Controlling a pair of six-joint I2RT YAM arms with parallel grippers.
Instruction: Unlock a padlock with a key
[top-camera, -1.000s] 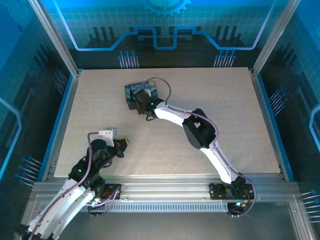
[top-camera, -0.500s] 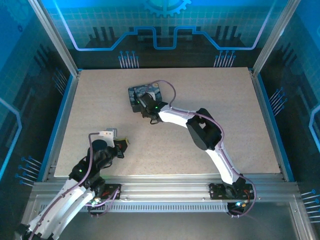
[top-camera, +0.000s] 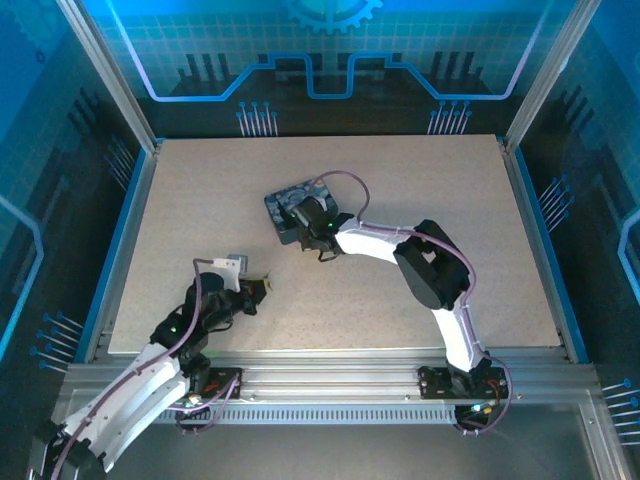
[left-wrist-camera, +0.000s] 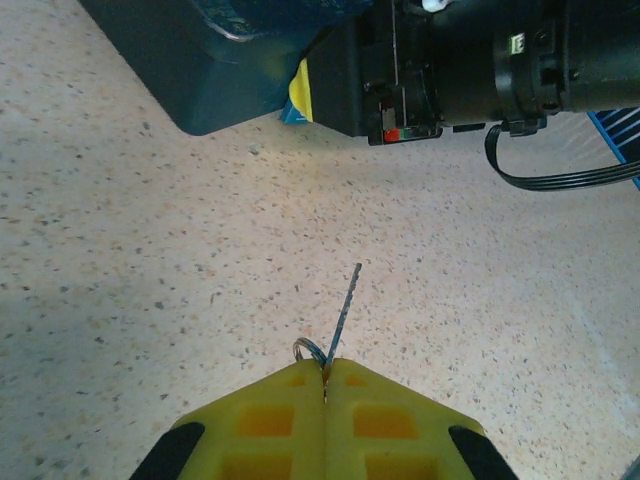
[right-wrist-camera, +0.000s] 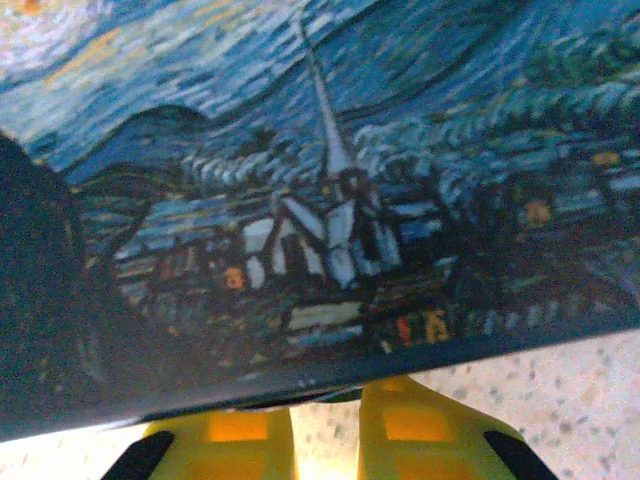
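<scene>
Left wrist: slim metal key (left-wrist-camera: 344, 310) between left gripper's (left-wrist-camera: 325, 366) blocky yellow fingers (left-wrist-camera: 265, 420)

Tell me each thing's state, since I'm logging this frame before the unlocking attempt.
key: pinched in the left fingers, blade jutting forward above the table.
left fingers: shut on the key.
tin: resting on the table, right fingers at its edge.
right fingers: narrow gap between them; whether they grip anything is unclear.

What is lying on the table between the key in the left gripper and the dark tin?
Nothing. In the left wrist view, the table between the key and the tin is bare.
</scene>
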